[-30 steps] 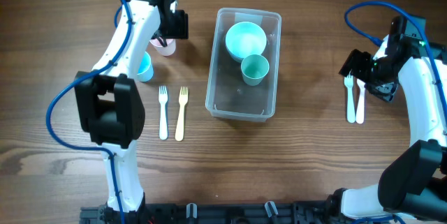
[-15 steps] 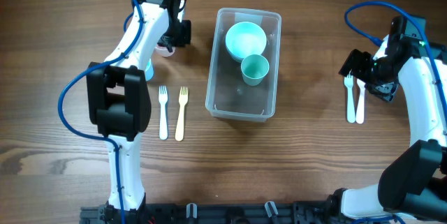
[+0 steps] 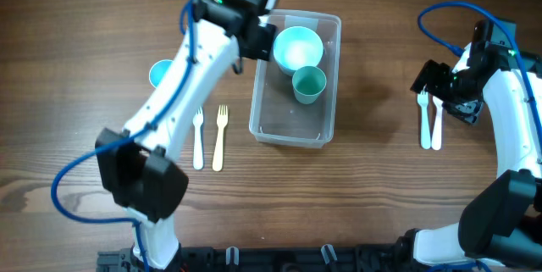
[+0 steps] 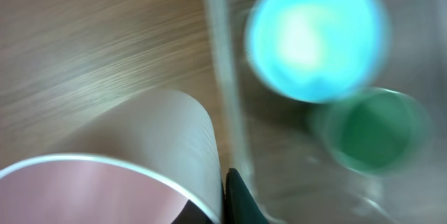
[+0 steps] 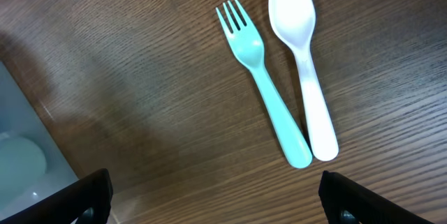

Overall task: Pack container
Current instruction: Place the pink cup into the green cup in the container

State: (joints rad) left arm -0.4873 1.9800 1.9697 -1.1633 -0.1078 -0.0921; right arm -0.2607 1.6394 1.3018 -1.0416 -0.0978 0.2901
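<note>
- The left hand (image 3: 257,28) is clenched on a pink cup (image 4: 133,161). In the left wrist view the cup's rim fills the lower corner, and one dark fingertip (image 4: 236,199) sits against its wall.
- That hand sits over the far-left corner of the container (image 3: 293,128), so the bin's inside lies just to its right, across the rim.
- The container rests mid-desk (image 3: 373,187), its long axis running from the far side toward the robot's base.
- A teal bowl (image 3: 297,47) takes the far end, a green cup (image 3: 308,84) stands just nearer, and the near half is bare.
- My read is that the pink cup goes in next. The free floor is at the near end, so I'd carry it right and then along that long axis rather than drop it onto the bowl.
- The right hand (image 5: 223,203) is released, fingers wide apart. It hovers over a teal fork (image 5: 264,84) and a white spoon (image 5: 302,63) that lie side by side, well apart from the bin.
- The left arm is by far the nearer to the container.
- Outside the bin on the left are a blue cup (image 3: 159,73), a white fork (image 3: 198,136) and a cream fork (image 3: 219,136).
</note>
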